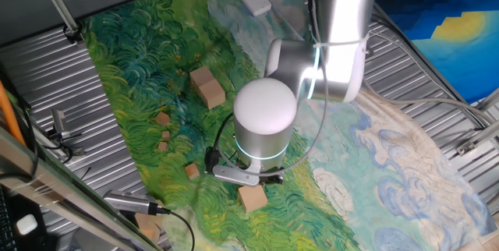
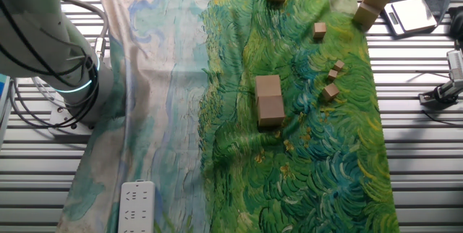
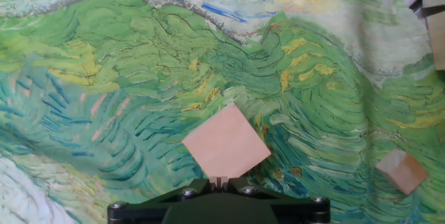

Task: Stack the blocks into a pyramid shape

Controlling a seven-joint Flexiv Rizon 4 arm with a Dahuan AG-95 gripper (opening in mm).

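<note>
One large block (image 3: 225, 142) dead ahead; centre gripper (image 3: 219, 181) (finger spread hidden), rotate to match its corners before descending.

The blocks (image 2: 270, 100) were plain light tan wood. The cloth (image 2: 318, 161) beneath carried swirling painted strokes, green and teal on one side, pale blue and cream on the other. The arm (image 1: 265, 114) was silver-white with a glowing cyan ring.

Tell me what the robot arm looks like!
The arm is made of fat, round, silver-grey tubes with a smooth white cap on one joint. Thin rings of light-blue light glow around its joints. Black cables loop near the wrist. From the hand view, the gripper mount is dark, with small screws.
</note>
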